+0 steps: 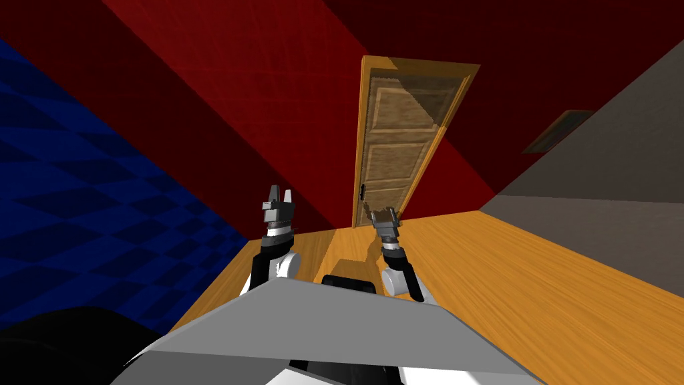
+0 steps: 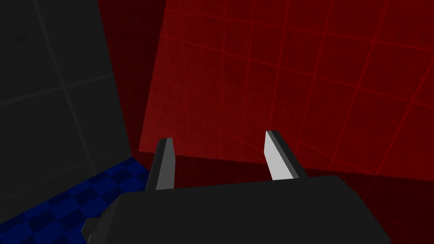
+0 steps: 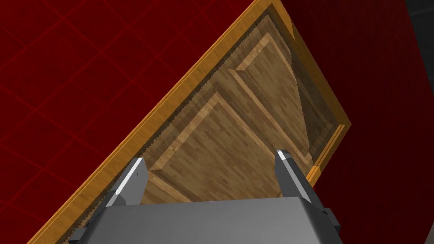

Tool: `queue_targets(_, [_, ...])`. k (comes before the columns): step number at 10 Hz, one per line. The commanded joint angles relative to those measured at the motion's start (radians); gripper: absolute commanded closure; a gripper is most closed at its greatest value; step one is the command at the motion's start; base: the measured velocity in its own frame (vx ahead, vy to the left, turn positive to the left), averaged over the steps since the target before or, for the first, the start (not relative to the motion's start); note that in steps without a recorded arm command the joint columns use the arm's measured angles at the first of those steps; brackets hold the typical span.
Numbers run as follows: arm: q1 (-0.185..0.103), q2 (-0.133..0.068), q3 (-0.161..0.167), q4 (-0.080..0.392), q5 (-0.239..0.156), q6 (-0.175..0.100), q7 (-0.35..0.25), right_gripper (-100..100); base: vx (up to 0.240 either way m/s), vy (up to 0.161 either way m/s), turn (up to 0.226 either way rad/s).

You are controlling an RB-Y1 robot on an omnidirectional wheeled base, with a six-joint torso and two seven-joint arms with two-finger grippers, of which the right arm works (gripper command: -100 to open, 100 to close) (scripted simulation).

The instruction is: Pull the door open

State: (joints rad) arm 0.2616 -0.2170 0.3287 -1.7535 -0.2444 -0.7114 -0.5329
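Door [image 1: 394, 147] barely ajar at most — right gripper [image 1: 383, 214] near the handle [image 1: 363, 194], fingers [image 3: 135, 178] spread, gripping nothing; left gripper [image 1: 281, 194] idle, fingers apart.

Door [image 1: 394, 147] set in the wall [image 1: 267, 120] straight ahead, floor [image 1: 534, 281] running up to the door's foot, right tool [image 1: 384, 213] just before the door's lower part, left tool [image 1: 281, 192] well to the door's left, before the wall.
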Motion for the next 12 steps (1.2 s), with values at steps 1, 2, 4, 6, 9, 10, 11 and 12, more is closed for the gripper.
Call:
queue_targets(1, [-0.013, -0.014, 0.019, 0.035, -0.023, -0.013, -0.038, -100, 0.092, 0.016, 0.010])
queue_targets(2, [-0.020, -0.022, 0.031, 0.054, -0.036, -0.019, -0.060, -100, 0.097, 0.008, 0.010])
queue_targets(4, [-0.035, -0.038, 0.056, 0.094, -0.063, -0.033, -0.102, -100, 0.109, 0.026, 0.011])
queue_targets(6, [-0.049, -0.054, 0.081, 0.135, -0.091, -0.047, -0.146, -100, 0.090, 0.009, 0.012])
queue_targets(9, [-0.071, -0.078, 0.119, 0.196, -0.132, -0.068, -0.211, -100, 0.106, 0.015, 0.011])
queue_targets(10, [-0.079, -0.086, 0.131, 0.216, -0.146, -0.075, -0.233, -100, 0.096, 0.013, 0.008])
queue_targets(11, [-0.086, -0.094, 0.144, 0.237, -0.160, -0.082, -0.255, -100, 0.099, 0.018, 0.015])
queue_targets(12, [-0.093, -0.102, 0.156, 0.257, -0.174, -0.089, -0.277, -100, 0.103, 0.025, 0.010])
